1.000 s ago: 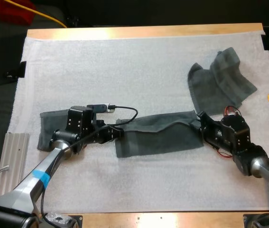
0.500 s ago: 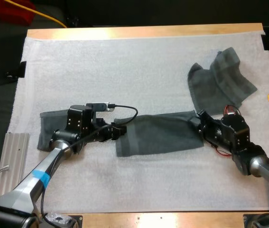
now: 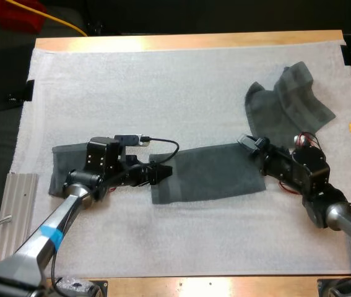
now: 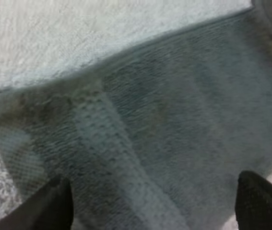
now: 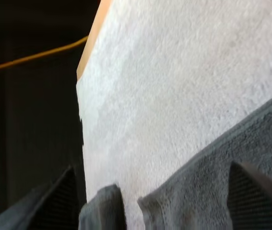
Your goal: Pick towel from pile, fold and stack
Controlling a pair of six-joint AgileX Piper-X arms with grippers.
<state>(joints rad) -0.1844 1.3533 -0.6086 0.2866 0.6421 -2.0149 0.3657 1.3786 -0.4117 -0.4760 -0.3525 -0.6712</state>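
A flattened grey-green towel (image 3: 209, 173) is lying mid-mat, toward the table's (image 3: 187, 41) near edge, on the white mat (image 3: 163, 86). The left gripper (image 3: 161, 171) is sitting at its left edge. The left wrist view is showing its 2 fingers (image 4: 54, 206) spread wide over the cloth, gripping nothing. The right gripper (image 3: 251, 144) is hovering at the towel's far right corner, with its fingers (image 5: 255, 196) likewise apart and empty. The high view is adding a crumpled towel (image 3: 290, 105) near the mat's right edge and a partly hidden towel (image 3: 59, 166) under the left arm.

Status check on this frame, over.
Left tool open at spread towel left edge. Right tool open at its far right corner. Crumpled towel close beyond right tool.
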